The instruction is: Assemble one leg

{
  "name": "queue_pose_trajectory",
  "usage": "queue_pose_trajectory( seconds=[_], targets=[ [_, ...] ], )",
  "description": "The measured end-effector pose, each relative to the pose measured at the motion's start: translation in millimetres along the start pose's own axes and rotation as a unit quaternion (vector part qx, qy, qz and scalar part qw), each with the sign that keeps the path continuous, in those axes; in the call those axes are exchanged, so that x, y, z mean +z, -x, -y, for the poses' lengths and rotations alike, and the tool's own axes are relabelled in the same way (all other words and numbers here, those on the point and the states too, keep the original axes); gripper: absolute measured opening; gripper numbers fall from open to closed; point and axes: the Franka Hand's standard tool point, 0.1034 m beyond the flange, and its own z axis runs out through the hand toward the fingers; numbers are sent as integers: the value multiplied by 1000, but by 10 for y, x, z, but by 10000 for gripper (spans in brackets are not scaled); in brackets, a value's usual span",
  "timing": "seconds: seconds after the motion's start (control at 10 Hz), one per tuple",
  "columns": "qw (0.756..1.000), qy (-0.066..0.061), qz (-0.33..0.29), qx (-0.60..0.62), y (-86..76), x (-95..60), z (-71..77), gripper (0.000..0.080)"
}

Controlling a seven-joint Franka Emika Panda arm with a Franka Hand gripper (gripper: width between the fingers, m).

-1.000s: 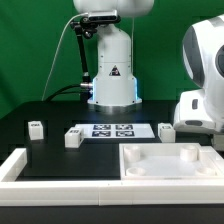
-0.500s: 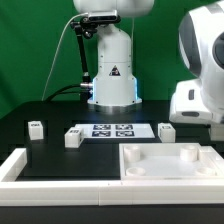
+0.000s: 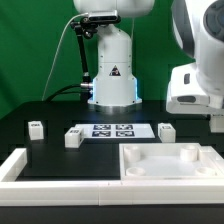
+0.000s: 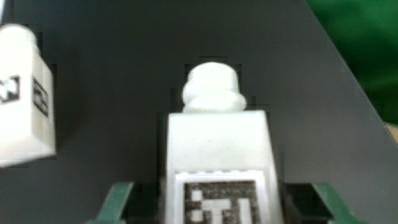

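1. Convention: clock directions are read on a dial laid over the exterior view and centred on the marker board (image 3: 112, 129), which lies flat on the black table (image 3: 50, 112).
2. The leg (image 4: 217, 150) is shown in the wrist view standing between the two dark green fingers (image 4: 121, 203) of the gripper (image 4: 217, 203). Its square marker tag faces the camera, and its rounded peg end points away from the fingers.
3. The jaws are set narrow, one against each side of the leg, so the leg is taken as gripped. The black table surface is seen behind it.
4. A neighbouring white post (image 4: 22, 95), also tagged, is seen near the leg but apart from it. It cannot be told which of the exterior view's posts this is.
5. The gripper and part of the leg are seen at the exterior view's right edge. The arm (image 3: 195, 90) is shown, at 2 o'clock by the frame's edge.
6. The robot base (image 3: 112, 70) stands at 12 o'clock.
7. The first loose leg (image 3: 36, 128) is placed at 9 o'clock, well apart from the board.
8. The second loose leg (image 3: 72, 138) is placed between 8 and 9 o'clock, just beside the board.
9. The third loose leg (image 3: 166, 130) is placed at 3 o'clock, near the board's end.
10. The tray-like part (image 3: 150, 172) lies at 4 o'clock, rims upward.
11. A white border rail (image 3: 14, 166) is seen at 8 o'clock.
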Motion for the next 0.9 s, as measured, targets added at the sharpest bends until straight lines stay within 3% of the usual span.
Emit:
queue_pose_trajectory(
  seconds=[0.1,0.2,0.3,0.7,0.8,0.9],
  targets=[
    [998,-3,-67,-9,-31,-12,-12,290],
    [995,9,-96,-32,-93,35,-186,290],
    [991,16,-131,-37,-219,-58,-283,290],
    [964,1,-260,-64,-267,-575,-572,290],
    [946,-11,-318,-65,-307,-771,-580,290],
    [930,-18,-362,-68,-312,-831,-584,290]
  ],
)
